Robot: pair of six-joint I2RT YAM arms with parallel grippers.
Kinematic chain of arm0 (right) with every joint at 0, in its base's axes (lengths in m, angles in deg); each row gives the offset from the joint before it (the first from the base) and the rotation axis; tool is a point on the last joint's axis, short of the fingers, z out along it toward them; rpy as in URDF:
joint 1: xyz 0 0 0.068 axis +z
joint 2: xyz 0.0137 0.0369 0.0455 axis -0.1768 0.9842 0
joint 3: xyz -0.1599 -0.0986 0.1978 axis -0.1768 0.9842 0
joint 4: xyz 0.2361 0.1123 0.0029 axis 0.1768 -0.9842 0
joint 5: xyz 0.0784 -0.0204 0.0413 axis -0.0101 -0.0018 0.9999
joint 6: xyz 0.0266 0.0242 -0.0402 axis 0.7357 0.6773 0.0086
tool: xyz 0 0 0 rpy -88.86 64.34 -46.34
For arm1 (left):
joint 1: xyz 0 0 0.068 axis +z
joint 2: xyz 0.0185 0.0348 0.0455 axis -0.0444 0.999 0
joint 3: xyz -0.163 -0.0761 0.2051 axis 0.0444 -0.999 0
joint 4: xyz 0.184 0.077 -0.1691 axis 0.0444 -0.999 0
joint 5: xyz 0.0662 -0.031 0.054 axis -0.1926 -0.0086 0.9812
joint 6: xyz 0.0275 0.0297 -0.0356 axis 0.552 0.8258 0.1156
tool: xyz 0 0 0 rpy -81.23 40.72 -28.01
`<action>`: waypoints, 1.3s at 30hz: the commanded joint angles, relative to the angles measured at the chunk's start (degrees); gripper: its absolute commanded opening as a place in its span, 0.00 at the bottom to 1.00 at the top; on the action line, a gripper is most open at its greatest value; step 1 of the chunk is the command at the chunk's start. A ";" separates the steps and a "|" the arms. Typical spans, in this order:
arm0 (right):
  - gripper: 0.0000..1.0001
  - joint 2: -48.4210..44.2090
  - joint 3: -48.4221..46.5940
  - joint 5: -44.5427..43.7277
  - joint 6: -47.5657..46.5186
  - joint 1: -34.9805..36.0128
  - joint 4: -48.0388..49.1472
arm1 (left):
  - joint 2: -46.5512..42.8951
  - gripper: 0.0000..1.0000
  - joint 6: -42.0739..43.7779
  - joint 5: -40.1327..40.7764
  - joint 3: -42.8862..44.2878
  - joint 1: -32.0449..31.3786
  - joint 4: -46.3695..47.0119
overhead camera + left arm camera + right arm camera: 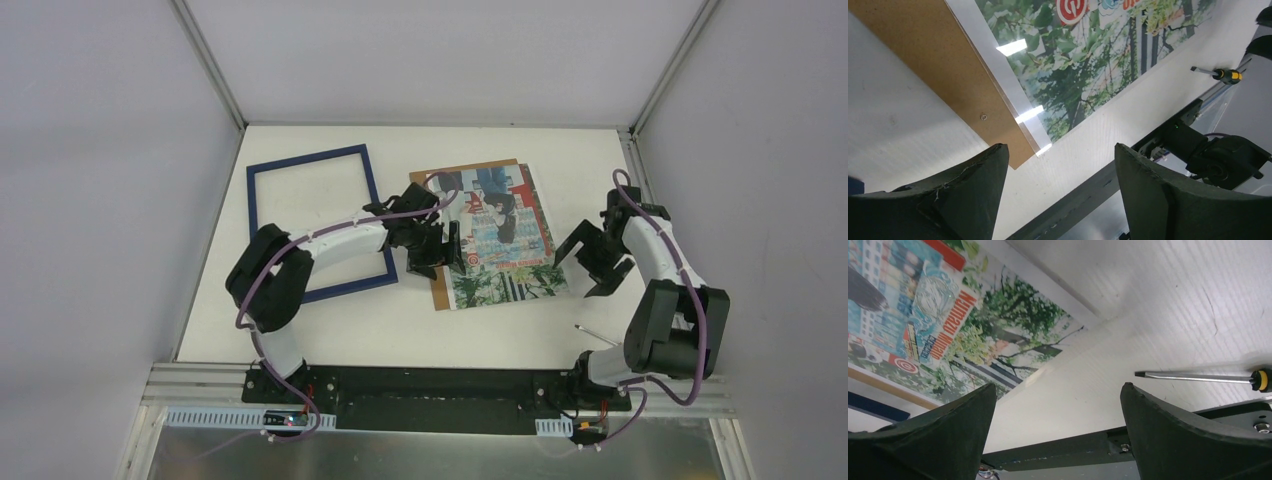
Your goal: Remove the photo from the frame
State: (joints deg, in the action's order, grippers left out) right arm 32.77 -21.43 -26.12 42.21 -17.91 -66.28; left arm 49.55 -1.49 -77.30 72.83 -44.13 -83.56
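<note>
I saw the frame (305, 158) lying flat at the left of the table (500, 330), just beside the photo (505, 235) on its brown backing board (923, 60). My left gripper (437, 256) hovered wide open over the photo's near-left corner, holding nothing; the right gripper (586, 267) stood fully spread beside its right edge, also empty-handed
</note>
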 commanded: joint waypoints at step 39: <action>0.92 11.42 3.64 16.75 9.51 -9.41 11.69 | 6.24 0.78 3.42 2.74 7.60 0.10 -7.74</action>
State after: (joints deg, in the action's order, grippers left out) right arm 46.92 -19.40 -13.72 49.26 -27.09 -55.16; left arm 58.45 -1.73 -77.71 77.72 -44.11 -86.43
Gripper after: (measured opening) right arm 0.922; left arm 0.783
